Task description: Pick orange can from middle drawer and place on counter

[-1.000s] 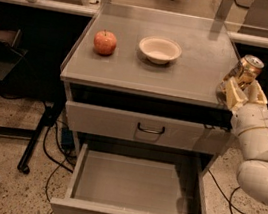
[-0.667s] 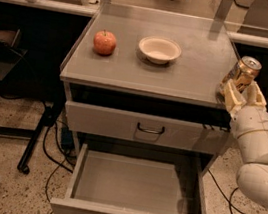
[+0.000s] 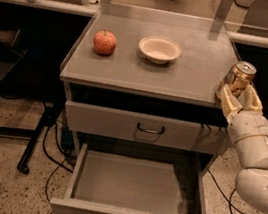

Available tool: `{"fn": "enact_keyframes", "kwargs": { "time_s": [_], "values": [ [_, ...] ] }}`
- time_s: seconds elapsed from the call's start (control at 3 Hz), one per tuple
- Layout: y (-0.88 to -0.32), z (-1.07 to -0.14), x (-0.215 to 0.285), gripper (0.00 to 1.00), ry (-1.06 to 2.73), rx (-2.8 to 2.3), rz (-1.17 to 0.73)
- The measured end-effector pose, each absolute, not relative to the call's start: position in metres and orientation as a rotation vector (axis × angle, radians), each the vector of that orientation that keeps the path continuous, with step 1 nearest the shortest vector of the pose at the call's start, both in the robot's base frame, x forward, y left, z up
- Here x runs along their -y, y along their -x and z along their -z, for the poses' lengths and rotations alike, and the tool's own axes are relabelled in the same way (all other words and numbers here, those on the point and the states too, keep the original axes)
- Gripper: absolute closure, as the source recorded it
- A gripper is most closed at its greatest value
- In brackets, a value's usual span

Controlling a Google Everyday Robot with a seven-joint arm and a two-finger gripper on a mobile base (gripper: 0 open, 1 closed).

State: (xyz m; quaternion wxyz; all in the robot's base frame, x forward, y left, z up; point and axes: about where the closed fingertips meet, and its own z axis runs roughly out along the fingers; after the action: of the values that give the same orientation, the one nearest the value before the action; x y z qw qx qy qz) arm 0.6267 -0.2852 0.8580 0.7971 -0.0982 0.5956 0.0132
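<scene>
In the camera view, the can [image 3: 237, 79] looks light, thin-walled and slick, easy to dent, so a moderate squeeze around its lower body suits it. It is tilted at the front right corner of the worktop [image 3: 189, 77]. The end effector [image 3: 240, 99], at that same corner, grips the can's lower half, with a finger on either side. I cannot tell whether the can's base touches the worktop.

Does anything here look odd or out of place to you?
Two things. The orange can leans at the right edge of the counter, clamped in the gripper rather than standing free. The middle drawer below hangs wide open and empty. The apple and bowl sit normally.
</scene>
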Motion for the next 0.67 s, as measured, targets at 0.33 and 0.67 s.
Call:
{"fn": "enact_keyframes", "kwargs": {
  "time_s": [0.33, 0.67],
  "values": [
    [-0.6251, -0.8515, 0.2825, 1.00, 0.226, -1.293, -0.038],
    [-0.6251, -0.8531, 0.2824, 0.87, 0.227, -1.293, -0.038]
  ]
}}
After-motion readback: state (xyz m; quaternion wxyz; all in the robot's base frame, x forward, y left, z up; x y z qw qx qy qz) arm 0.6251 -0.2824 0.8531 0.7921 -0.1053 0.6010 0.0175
